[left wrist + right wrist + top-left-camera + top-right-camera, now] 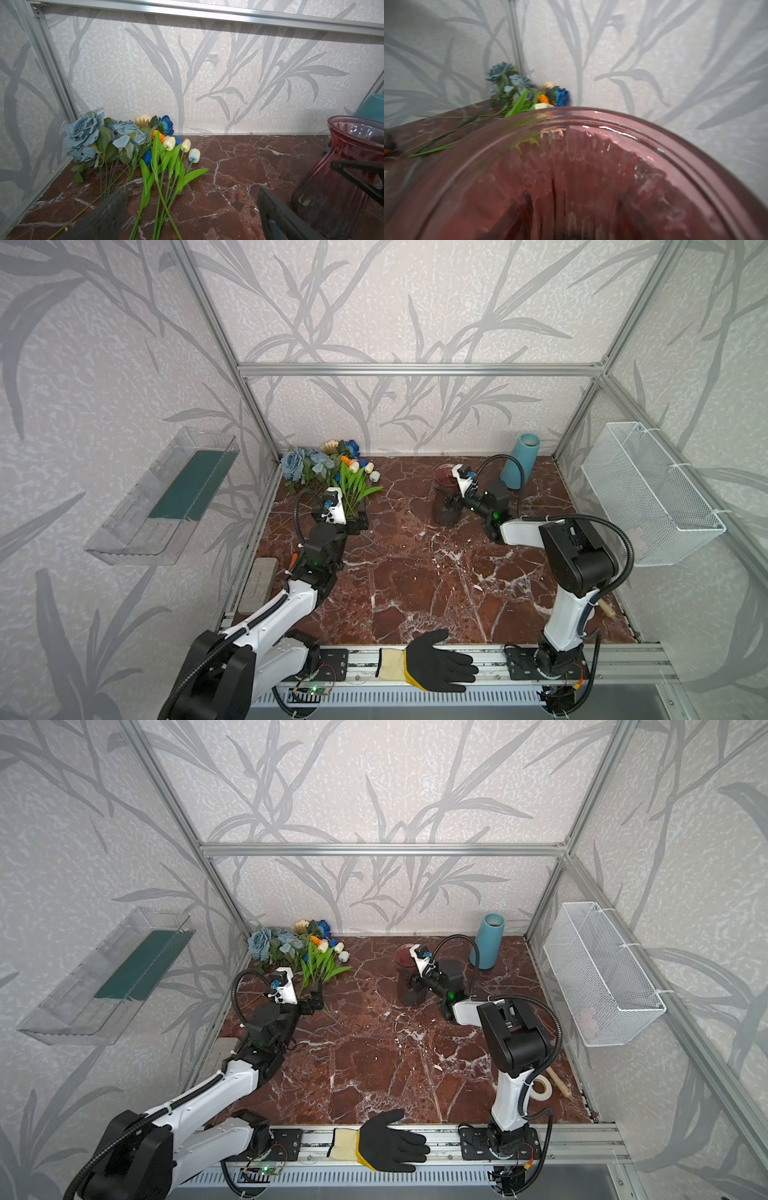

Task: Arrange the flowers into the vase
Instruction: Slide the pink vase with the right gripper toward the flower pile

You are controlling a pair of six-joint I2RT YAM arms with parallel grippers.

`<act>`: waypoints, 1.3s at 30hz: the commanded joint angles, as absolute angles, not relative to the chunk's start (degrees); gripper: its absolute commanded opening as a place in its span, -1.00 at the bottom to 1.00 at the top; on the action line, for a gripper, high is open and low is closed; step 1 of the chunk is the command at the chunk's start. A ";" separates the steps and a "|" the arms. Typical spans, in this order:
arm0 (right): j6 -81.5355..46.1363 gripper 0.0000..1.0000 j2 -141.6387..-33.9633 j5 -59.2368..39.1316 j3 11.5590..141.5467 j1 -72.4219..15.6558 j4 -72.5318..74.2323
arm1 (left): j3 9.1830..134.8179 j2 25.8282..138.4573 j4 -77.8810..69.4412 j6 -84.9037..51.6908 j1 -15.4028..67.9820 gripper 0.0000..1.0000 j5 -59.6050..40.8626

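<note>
My left fingers [358, 517]: wide open, holding nothing.
My right fingers [451, 501]: closed around the red glass vase [340, 149], one on each side of it.
Flowers [332, 468]: they lie in a pile on the tabletop [415, 572], just ahead of my left fingers. None is in the vase yet.
Tulips [170, 158]: their green stems cross each other and run down between my left fingers.
Vase: upright and empty between my right fingers, well apart from my left fingers, off to their right.
First worry: if I close my left fingers here, I think I grab many stems, not one, because they are crossed.
Next worry: the stems are thin and smooth, so one may slip out when I lift.
Glass worry: the vase is smooth and round. It may slide or tip if a stem bumps its rim.
Blue roses [83, 133]: their stems are tangled under leaves, so pulling one may drag the pile.
</note>
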State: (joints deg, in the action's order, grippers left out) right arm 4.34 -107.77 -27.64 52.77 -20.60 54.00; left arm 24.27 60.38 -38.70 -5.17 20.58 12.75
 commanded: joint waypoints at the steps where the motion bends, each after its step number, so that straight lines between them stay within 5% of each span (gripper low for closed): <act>1: 4.41 -0.44 -103.59 -32.79 51.86 -23.73 67.44 | 23.21 59.07 -35.93 -5.88 20.63 0.94 15.71; 11: 0.60 -0.44 -106.85 -35.80 48.36 -26.43 80.67 | 25.43 61.73 -35.42 -5.84 20.57 0.94 14.51; 24: -0.89 -0.36 -110.20 -34.81 46.96 -28.63 80.51 | 26.49 63.31 -33.49 -5.67 20.48 0.94 14.32; 34: 2.86 0.78 -110.40 -31.68 45.59 -29.78 80.62 | 27.06 63.28 -32.35 -5.84 20.23 0.96 14.79; 39: 3.19 0.98 -108.57 -30.62 43.84 -29.75 80.61 | 28.51 63.80 -31.00 -6.32 19.36 0.98 14.92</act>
State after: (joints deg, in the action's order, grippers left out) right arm 1.98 -111.07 -31.97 45.19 -29.43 77.12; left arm 25.87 63.48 -32.01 -5.21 19.92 14.09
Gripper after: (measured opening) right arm 0.992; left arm 0.989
